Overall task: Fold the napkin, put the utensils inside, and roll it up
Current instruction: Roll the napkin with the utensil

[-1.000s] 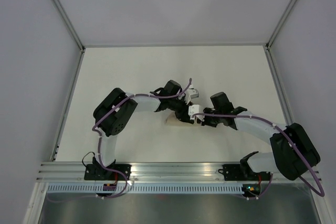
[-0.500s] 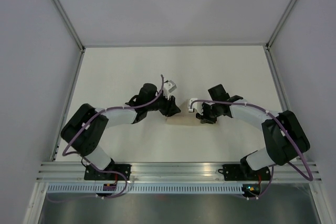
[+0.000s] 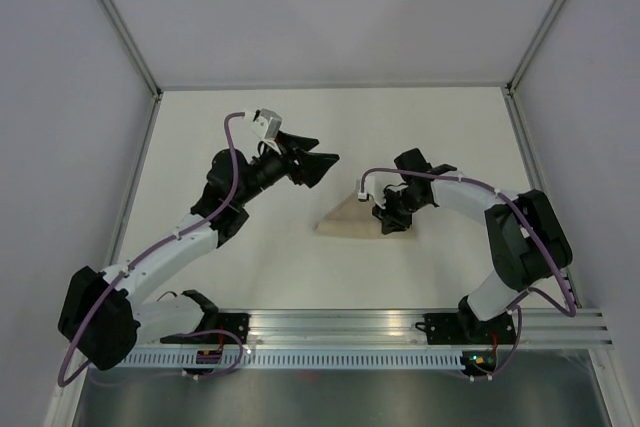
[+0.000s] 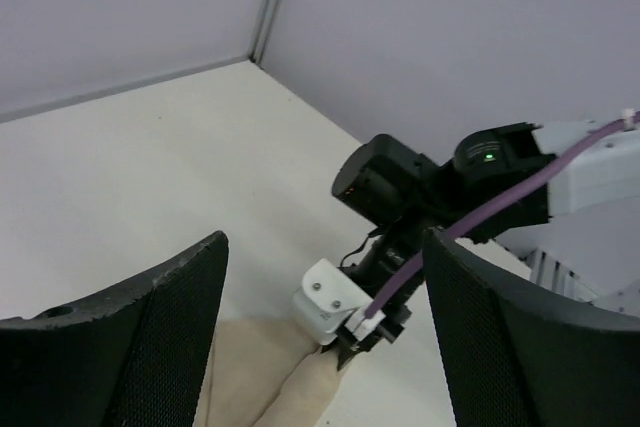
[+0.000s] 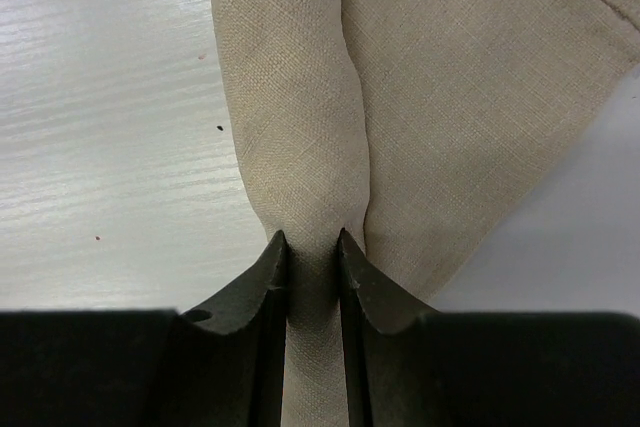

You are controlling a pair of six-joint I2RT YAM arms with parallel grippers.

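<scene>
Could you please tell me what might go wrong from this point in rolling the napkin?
1. Only the right gripper pinches the napkin, on one narrow rolled fold. The left gripper is open and clear of it, so the roll may loosen.
2. A flat flap lies unrolled beside that fold. Pulling could drag the cloth across the table rather than roll it.

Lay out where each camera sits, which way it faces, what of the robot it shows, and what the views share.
Top external: above and behind the bases, looking down at the table; both arms show, left gripper open, right gripper on the napkin.
Left wrist: above the table, facing the right arm; own open fingers frame it.
Right wrist: low, looking along the napkin's rolled fold; own fingers pinch it.
Shared: all three show the napkin.
</scene>
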